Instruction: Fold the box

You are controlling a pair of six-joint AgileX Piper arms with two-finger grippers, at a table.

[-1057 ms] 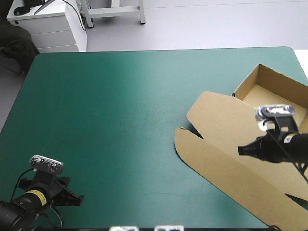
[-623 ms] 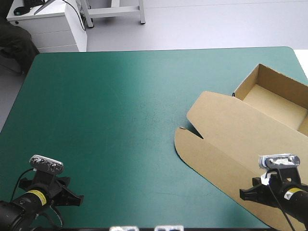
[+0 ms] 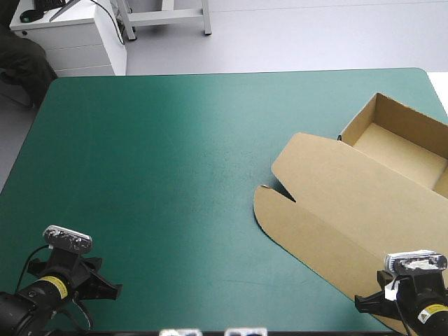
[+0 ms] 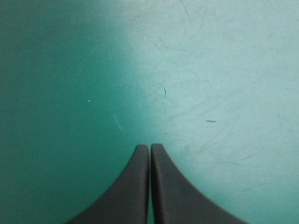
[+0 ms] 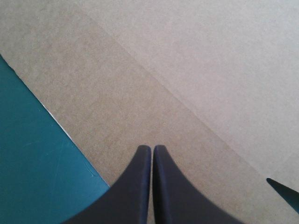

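Near left, over the bare teal-green cover (image 3: 140,175), the left gripper (image 4: 150,145) has its black fingers (image 4: 133,191) pressed together. Near right, the right gripper (image 5: 152,147) is likewise closed on nothing, poised over the flat lid (image 5: 187,70) just inside its edge. The brown box (image 3: 350,210) lies at the table's right side, with its long axis running diagonally from far left to near right and its open tray (image 3: 402,150) at the far right corner.
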